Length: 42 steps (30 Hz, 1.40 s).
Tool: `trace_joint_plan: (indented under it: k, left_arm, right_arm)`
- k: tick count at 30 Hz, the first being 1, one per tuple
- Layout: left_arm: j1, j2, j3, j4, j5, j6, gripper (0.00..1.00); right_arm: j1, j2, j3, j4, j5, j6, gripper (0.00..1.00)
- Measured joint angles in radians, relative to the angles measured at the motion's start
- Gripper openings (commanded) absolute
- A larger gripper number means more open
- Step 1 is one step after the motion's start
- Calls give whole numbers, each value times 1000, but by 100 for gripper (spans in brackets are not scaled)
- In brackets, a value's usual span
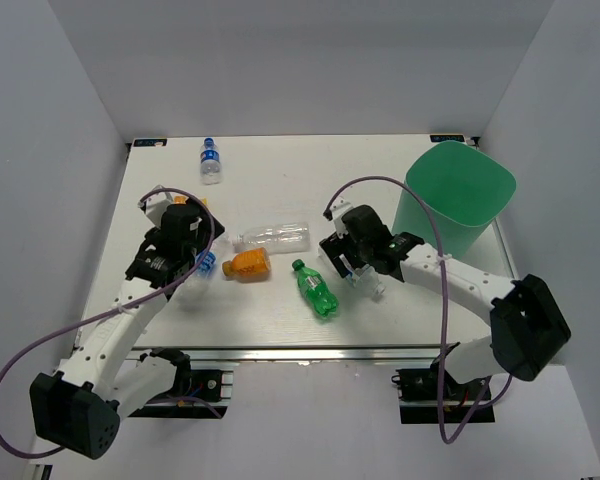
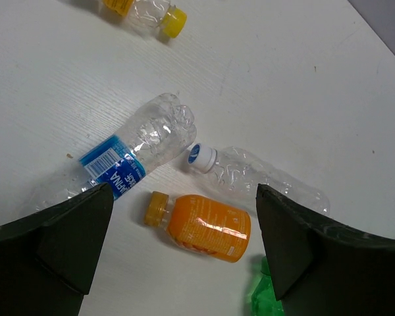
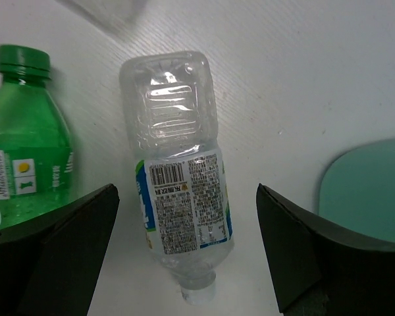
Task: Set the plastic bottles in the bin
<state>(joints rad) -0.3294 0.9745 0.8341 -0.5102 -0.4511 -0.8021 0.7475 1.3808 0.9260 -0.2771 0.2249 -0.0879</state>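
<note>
My left gripper (image 1: pixel 198 258) is open above the table, with an orange bottle (image 2: pixel 204 227) lying between its fingers and lower down. A clear blue-labelled bottle (image 2: pixel 135 148) lies by the left finger, and a plain clear bottle (image 2: pixel 263 178) lies beyond it. My right gripper (image 1: pixel 358 265) is open, its fingers on either side of a clear bottle with a white label (image 3: pixel 181 197) that lies on the table. A green bottle (image 1: pixel 315 288) lies to its left. Another blue-labelled bottle (image 1: pixel 211 160) lies at the back. The mint-green bin (image 1: pixel 458 195) stands at the right.
A clear bottle with an orange band and yellow cap (image 2: pixel 148 12) lies at the top edge of the left wrist view. The bin's side (image 3: pixel 368 191) shows close to the right of the right gripper (image 3: pixel 187 197). White walls enclose the table.
</note>
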Motion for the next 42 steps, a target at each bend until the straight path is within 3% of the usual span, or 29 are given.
trace_joint_plan:
  k: [13, 16, 17, 20, 28, 35, 40, 42]
  left_arm:
    - [0, 35, -7, 43, 13, 18, 98]
    - [0, 35, -7, 45, 13, 19, 98]
    - [0, 35, -7, 46, 13, 20, 98]
    - [0, 35, -7, 47, 13, 19, 98]
    - [0, 31, -10, 48, 8, 19, 98]
    - [0, 32, -10, 48, 8, 20, 98]
    - [0, 32, -11, 53, 27, 26, 98]
    - [0, 32, -11, 59, 34, 27, 98]
  right_arm:
    - [-18, 152, 5, -22, 18, 31, 87]
    - [-28, 181, 5, -17, -19, 46, 77]
    - [-30, 190, 5, -14, -28, 51, 63]
    - [-37, 197, 19, -16, -39, 68, 40]
    - [-45, 44, 171, -77, 37, 113, 37]
    - [-69, -207, 389, 50, 79, 96, 36]
    - [-192, -267, 462, 109, 262, 76, 42]
    - [-275, -268, 457, 101, 294, 77, 51]
